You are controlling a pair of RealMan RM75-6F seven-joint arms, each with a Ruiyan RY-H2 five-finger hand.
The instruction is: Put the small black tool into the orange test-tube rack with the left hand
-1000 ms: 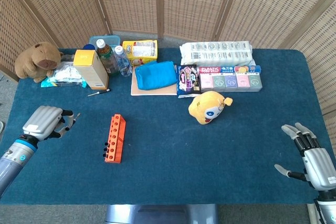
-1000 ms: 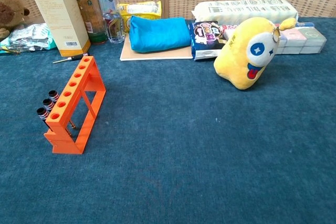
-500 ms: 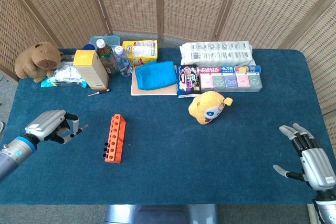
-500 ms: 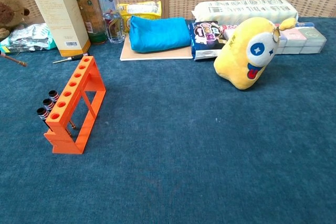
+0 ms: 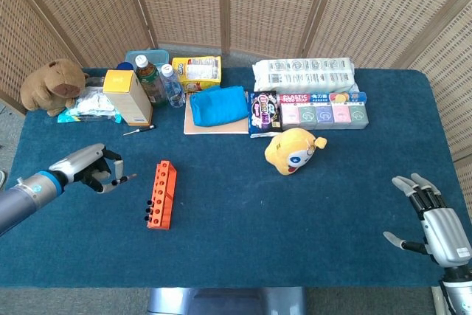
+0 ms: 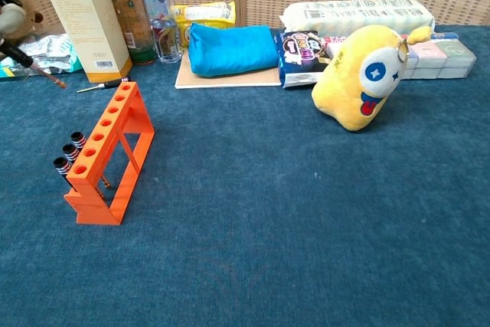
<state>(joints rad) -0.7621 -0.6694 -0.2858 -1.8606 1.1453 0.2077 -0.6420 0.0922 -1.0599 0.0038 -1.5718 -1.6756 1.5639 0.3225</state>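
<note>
— While the left hand (image 5: 90, 170) hung above the blue tabletop (image 5: 236, 234), where was it relative to the orange test-tube rack (image 5: 161, 194)?

— Left of the rack, near it but apart. Its fingers (image 5: 110, 175) were curled around the small black tool (image 5: 122, 179), whose thin tip poked out toward the rack without reaching it. In the chest view only the tool (image 6: 34, 67) and a dark bit of the hand showed at the left edge, above and behind the rack (image 6: 109, 152).

— Was anything in the rack?

— From the chest view, dark capped items (image 6: 69, 152) stood just beside the rack's left side; I could not tell whether they sat in a row of holes. The round holes along the top bar looked unfilled.

— And the right hand (image 5: 436, 225)?

— Far to the right of the rack, near the tabletop's edge, fingers spread apart and grasping nothing.

— What else lay beyond the rack?

— A small screwdriver (image 5: 139, 130) behind it, then a tan carton (image 5: 127, 97), two bottles (image 5: 158, 81), a blue pouch (image 5: 218, 105) on a board, snack packets (image 5: 262, 112) and a white roll pack (image 5: 303, 75). A yellow plush toy (image 5: 292, 150) sat well to the right of the rack, and a brown plush capybara (image 5: 51, 85) at the far back left.
</note>
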